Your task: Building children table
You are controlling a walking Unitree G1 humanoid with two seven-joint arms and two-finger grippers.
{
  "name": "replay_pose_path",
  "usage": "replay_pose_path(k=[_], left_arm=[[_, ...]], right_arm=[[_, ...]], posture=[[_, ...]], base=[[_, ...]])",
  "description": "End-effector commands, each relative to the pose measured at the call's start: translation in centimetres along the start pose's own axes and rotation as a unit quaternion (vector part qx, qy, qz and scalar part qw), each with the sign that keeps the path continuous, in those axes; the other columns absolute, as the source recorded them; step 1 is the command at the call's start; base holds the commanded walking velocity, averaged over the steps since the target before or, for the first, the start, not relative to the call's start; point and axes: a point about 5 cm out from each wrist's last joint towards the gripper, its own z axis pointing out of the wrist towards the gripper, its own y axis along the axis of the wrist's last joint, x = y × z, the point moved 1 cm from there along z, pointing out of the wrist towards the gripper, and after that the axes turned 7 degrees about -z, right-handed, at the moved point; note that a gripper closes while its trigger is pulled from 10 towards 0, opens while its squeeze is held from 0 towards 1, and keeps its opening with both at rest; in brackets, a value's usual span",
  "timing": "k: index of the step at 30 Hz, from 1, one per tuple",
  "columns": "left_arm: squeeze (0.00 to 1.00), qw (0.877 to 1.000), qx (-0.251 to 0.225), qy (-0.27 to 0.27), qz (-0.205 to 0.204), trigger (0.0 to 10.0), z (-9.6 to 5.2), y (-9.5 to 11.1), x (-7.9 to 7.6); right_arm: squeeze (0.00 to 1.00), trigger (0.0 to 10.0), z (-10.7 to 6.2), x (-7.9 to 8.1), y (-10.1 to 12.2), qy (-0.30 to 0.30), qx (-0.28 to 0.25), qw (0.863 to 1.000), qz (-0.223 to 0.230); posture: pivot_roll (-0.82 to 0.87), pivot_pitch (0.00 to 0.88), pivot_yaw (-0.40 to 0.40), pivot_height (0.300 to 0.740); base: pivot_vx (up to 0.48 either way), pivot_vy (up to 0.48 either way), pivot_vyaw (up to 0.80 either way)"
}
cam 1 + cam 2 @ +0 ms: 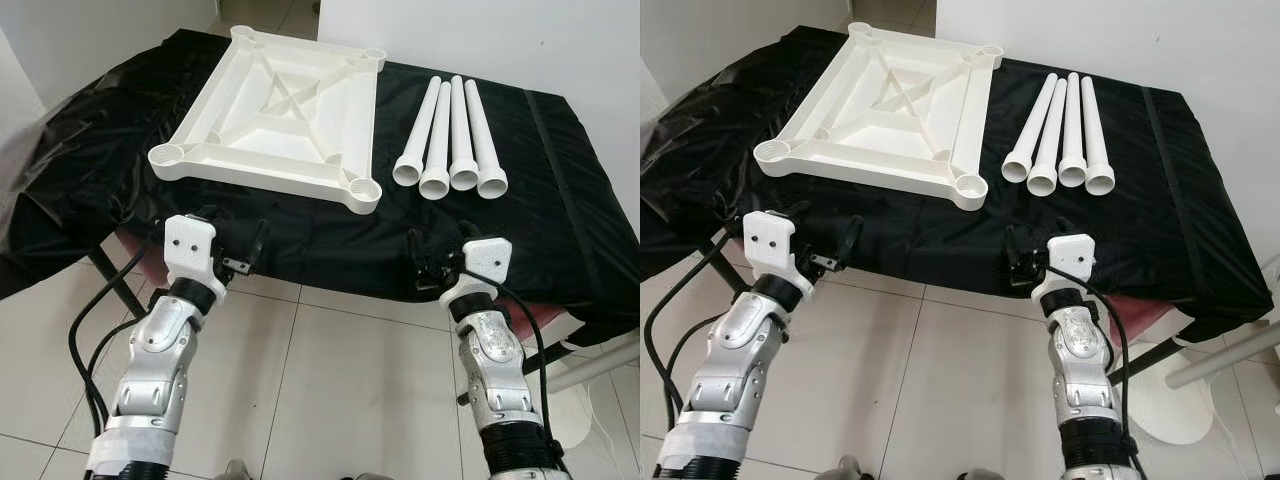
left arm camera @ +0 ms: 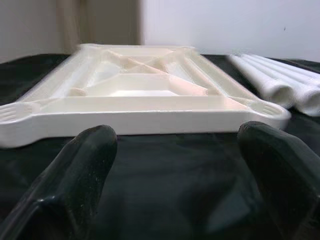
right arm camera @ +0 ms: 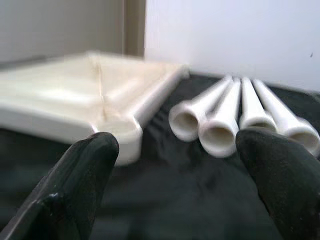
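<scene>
Left gripper (image 1: 232, 243): I see it hovering at the near edge of the tabletop, at about 8 o'clock in my head view, its two black fingers (image 2: 75, 175) spread apart and holding nothing.
White table panel (image 1: 275, 105): it lies upside down on the black cover, ribs and four corner sockets facing up, at about 11 o'clock; from the left wrist camera its near rim runs straight across beyond the fingers, apart from them.
Tabletop (image 1: 90, 150): I see it draped in a glossy black cover that hangs over the edges, with pale floor tiles below.
Four white legs (image 1: 452, 140): they lie side by side, touching each other, just beside the panel at about 1 o'clock, flared open ends toward me.
Right gripper (image 1: 441, 256): it hovers at the near tabletop edge at about 4 o'clock, fingers (image 3: 280, 170) apart and empty; from its wrist camera the legs' open ends and a panel corner lie ahead.
</scene>
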Motion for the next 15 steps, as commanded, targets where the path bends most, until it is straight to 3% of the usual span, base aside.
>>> replay_pose_path(k=[1, 7, 15], left_arm=[[0.00, 1.000, -0.003, 0.023, -0.001, 10.0, -0.1, 0.5, 0.1], [0.00, 0.999, -0.002, 0.031, -0.009, 10.0, -0.1, 0.6, 0.8], [0.00, 0.999, -0.006, 0.033, -0.002, 10.0, 0.4, 0.9, 1.4]], right_arm=[[0.00, 10.0, 0.1, -0.6, 0.8, -0.015, -0.013, 1.000, 0.011], [0.00, 10.0, 0.4, -0.9, 0.7, -0.024, -0.010, 0.999, 0.019], [0.00, 10.0, 1.3, 0.1, 0.8, -0.011, -0.011, 1.000, 0.017]], posture=[[0.08, 0.022, -0.041, 0.740], [0.09, 0.018, -0.051, 0.740], [0.09, 0.013, -0.059, 0.740]], base=[[0.000, 0.000, 0.00], [0.000, 0.000, 0.00], [0.000, 0.000, 0.00]])
